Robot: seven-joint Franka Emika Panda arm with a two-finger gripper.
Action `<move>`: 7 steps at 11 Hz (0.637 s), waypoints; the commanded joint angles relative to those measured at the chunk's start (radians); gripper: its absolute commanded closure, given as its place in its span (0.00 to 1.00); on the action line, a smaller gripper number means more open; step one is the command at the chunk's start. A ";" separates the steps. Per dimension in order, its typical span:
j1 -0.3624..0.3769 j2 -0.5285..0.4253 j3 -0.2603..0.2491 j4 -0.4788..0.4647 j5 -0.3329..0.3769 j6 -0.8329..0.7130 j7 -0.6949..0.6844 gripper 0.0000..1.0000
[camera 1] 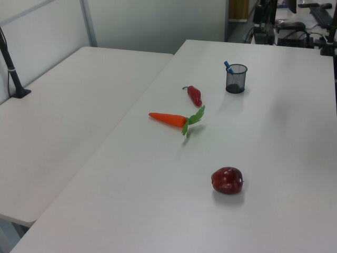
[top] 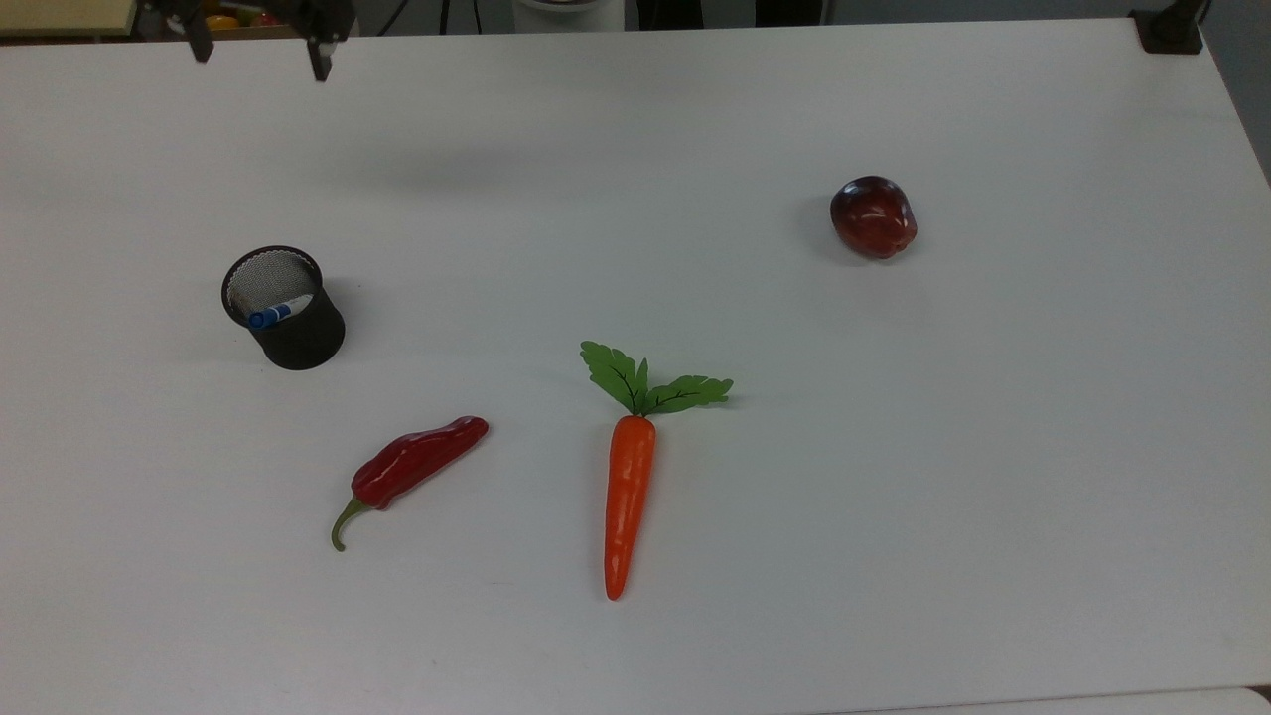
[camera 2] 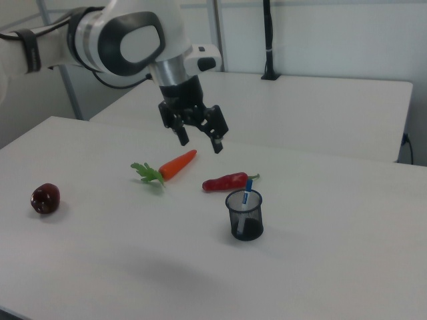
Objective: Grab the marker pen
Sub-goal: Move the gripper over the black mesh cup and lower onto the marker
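Note:
The marker pen stands tilted inside a black mesh cup at the top view's left, its blue cap up and white barrel mostly hidden by the mesh. In the left view the marker pen pokes its blue cap over the cup rim. In the right view the marker pen rises from the cup. My gripper hangs open and empty well above the table, up and to the right view's left of the cup. In the top view the gripper sits at the upper edge, beyond the cup.
A red chilli pepper, an orange carrot with green leaves and a dark red apple lie on the white table. A black clamp sits at the top view's far right corner. A second table adjoins.

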 commanded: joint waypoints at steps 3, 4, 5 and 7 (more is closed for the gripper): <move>-0.030 0.152 -0.003 0.004 0.012 0.269 -0.018 0.00; -0.035 0.188 -0.003 0.004 0.013 0.320 -0.018 0.00; -0.048 0.221 -0.001 0.007 0.013 0.375 -0.018 0.00; -0.048 0.271 0.003 0.010 0.013 0.446 -0.018 0.00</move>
